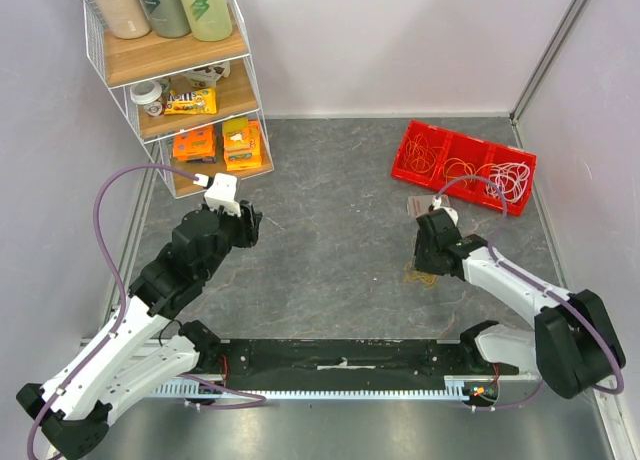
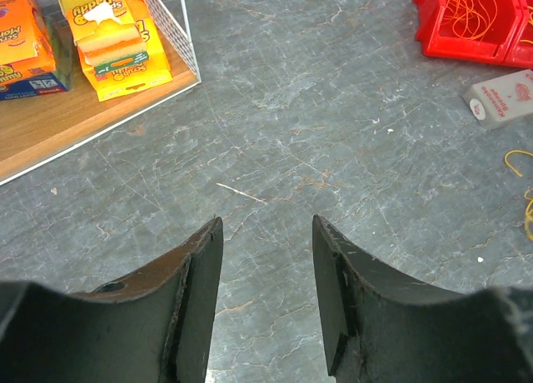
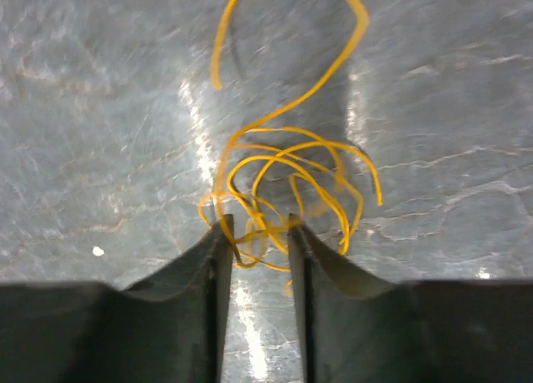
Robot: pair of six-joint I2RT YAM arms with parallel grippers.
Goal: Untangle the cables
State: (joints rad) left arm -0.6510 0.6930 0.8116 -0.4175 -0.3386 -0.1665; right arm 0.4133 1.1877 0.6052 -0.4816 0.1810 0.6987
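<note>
A tangle of thin orange-yellow cables (image 3: 283, 171) lies on the grey floor, curled into loops. In the top view it is a faint orange clump (image 1: 412, 273) under my right gripper (image 1: 425, 265). In the right wrist view the right gripper (image 3: 258, 225) is low over the tangle, its jaws apart, with a few strands crossing between the fingertips. My left gripper (image 1: 250, 225) is open and empty, hovering over bare floor (image 2: 266, 225) left of centre. A few yellow strands (image 2: 523, 191) show at the right edge of the left wrist view.
A red bin (image 1: 470, 140) at the back right holds orange, yellow and white wire coils in three compartments; it also shows in the left wrist view (image 2: 475, 33). A small white box (image 1: 424, 202) lies in front of it. A wire shelf (image 1: 170, 80) with snacks stands at the back left.
</note>
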